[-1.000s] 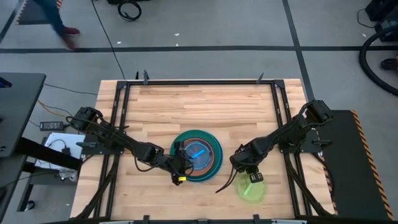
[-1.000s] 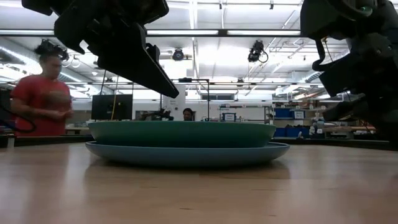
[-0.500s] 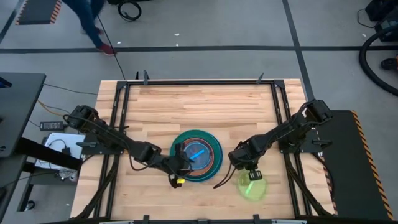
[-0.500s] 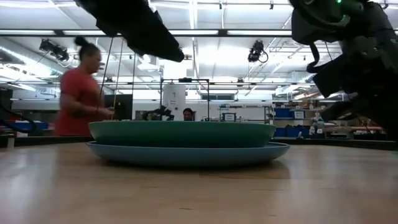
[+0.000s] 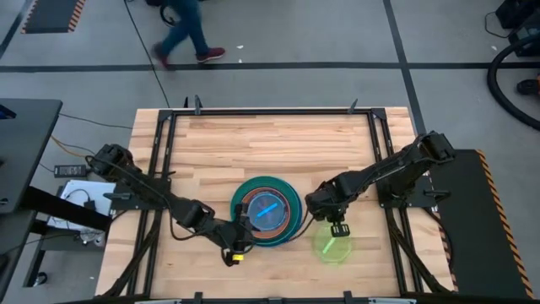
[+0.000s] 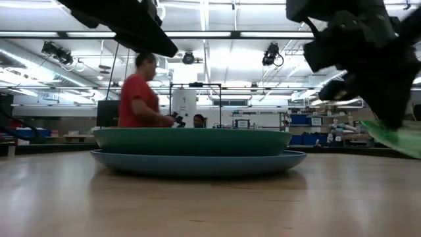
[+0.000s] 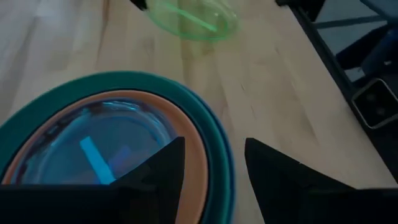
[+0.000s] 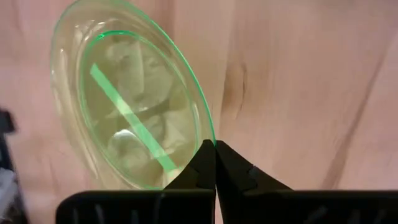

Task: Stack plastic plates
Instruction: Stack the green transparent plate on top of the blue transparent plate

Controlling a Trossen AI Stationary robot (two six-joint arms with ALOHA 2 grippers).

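- While the stack of plates (image 5: 267, 211) sits near the middle of the table (image 5: 270, 139), the last loose piece, a lime plate (image 8: 134, 102), is held by the right gripper (image 5: 338, 230) at its rim.
- Its fingers are seen pressed together on the thin edge in the right wrist view, and in the low view the plate (image 6: 395, 137) appears lifted and tilted, clear of the wood.
- From above, the lime plate (image 5: 332, 247) is found just beside the stack, on its right and toward the near edge of the table.
- The stack is made up of a blue plate (image 6: 197, 161) at the bottom, a green one (image 6: 191, 141) on it, then a tan plate (image 7: 205, 146) and a small cyan plate (image 7: 99, 152) on top; whatever lies between is not to be made out.
- The left gripper (image 5: 234, 245) is parked at the stack's near-left edge, fingers spread and nothing between them.
- The carrying step is judged to be in hand: the plate must be raised above the green rim, brought over the cyan plate, levelled and let go.
- Care is called for, since a pinch on a thin rim may slip.
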